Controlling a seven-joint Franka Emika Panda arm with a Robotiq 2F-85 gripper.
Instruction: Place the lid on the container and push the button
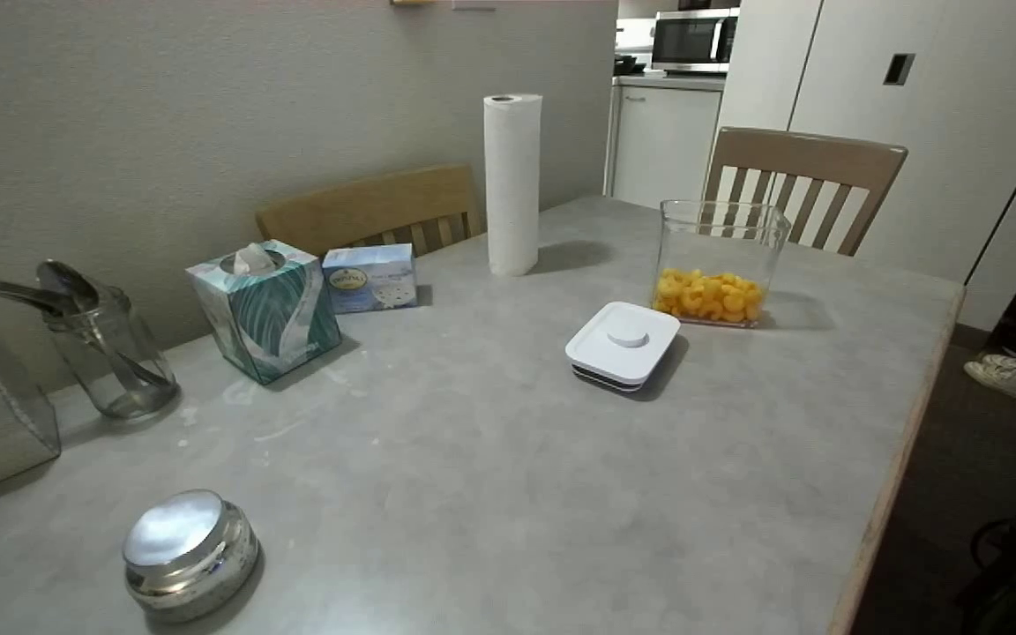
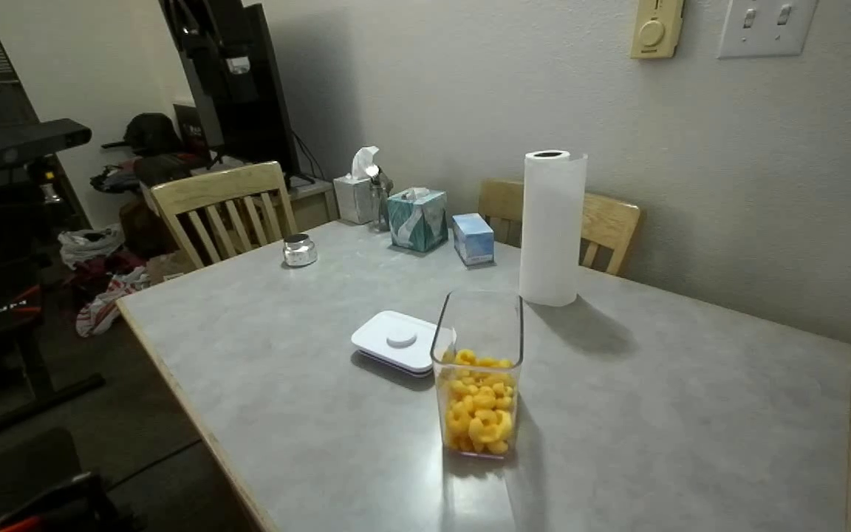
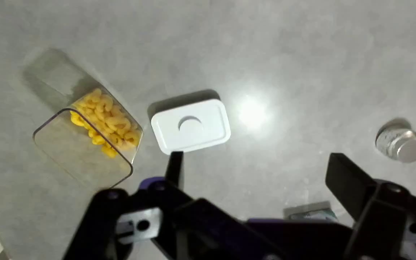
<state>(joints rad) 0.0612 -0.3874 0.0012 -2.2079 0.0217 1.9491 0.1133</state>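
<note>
The lid (image 1: 592,350) is white, flat and rectangular with rounded corners. It lies on the table in both exterior views (image 2: 377,332) and in the wrist view (image 3: 211,126). The button (image 1: 627,332) is a raised round disc at the lid's centre, also seen in the wrist view (image 3: 191,128). The container (image 1: 720,247) is clear, upright and open-topped, with yellow-orange curled pieces at the bottom. It stands beside the lid, also in the wrist view (image 3: 74,144). My gripper (image 3: 256,155) is open and empty, above the table. In the wrist view one fingertip overlaps the lid's edge. Only one exterior view shows the gripper.
A paper towel roll (image 1: 512,185) stands upright near the container. A blue box (image 1: 373,279), a teal tissue box (image 1: 265,309) and a glass jar with utensils (image 1: 115,353) line the wall side. A shiny metal jar (image 1: 190,556) stands apart on the table (image 1: 508,494).
</note>
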